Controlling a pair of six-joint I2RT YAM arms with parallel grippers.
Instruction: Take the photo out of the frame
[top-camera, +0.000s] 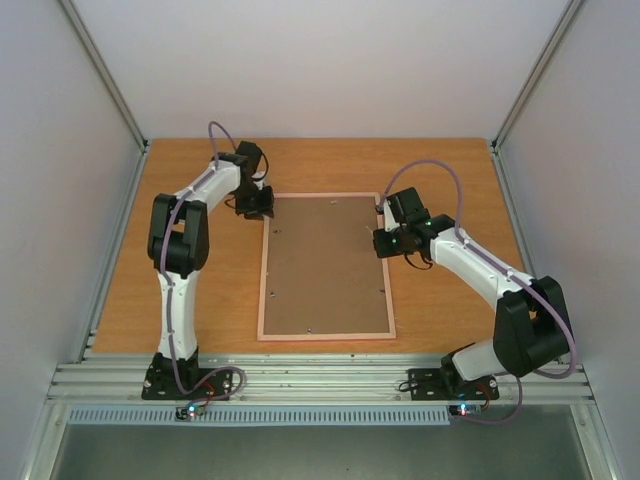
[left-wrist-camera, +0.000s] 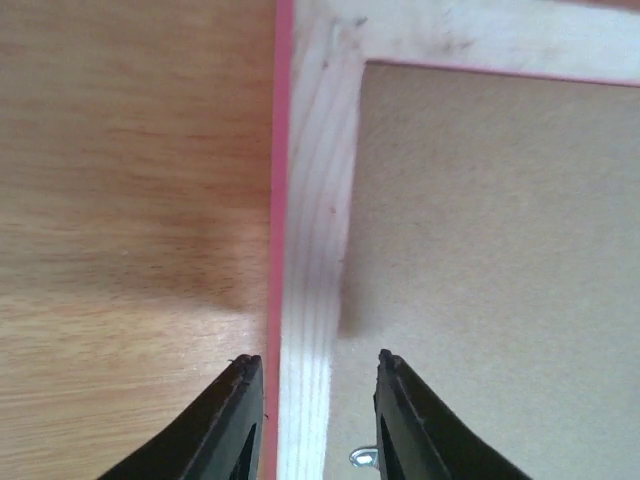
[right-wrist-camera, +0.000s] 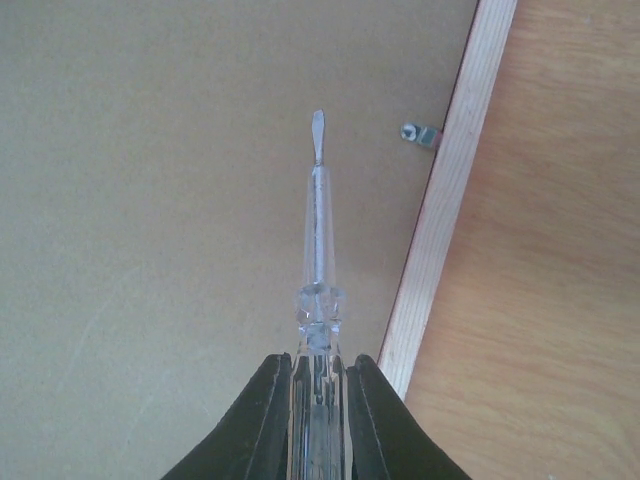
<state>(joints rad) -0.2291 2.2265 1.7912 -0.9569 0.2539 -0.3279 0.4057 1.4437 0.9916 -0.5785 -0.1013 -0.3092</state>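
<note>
The frame (top-camera: 263, 280) lies face down on the table, its brown back board (top-camera: 325, 265) up and ringed by a pale pink rim. The photo is hidden under the board. My left gripper (top-camera: 256, 205) hovers at the frame's far-left corner. In the left wrist view its jaws (left-wrist-camera: 318, 360) stand open astride the left rim (left-wrist-camera: 315, 250), with a gap on each side. My right gripper (top-camera: 385, 243) is over the board by the frame's right rim, shut on a clear-handled screwdriver (right-wrist-camera: 317, 220). The blade tip (right-wrist-camera: 317, 125) points across the board.
A small metal clip (right-wrist-camera: 420, 133) sits on the board against the right rim (right-wrist-camera: 450, 200). Another clip (left-wrist-camera: 363, 457) shows just inside the left rim. Orange wooden tabletop (top-camera: 190, 170) surrounds the frame, enclosed by white walls, with a metal rail (top-camera: 320, 375) at the near edge.
</note>
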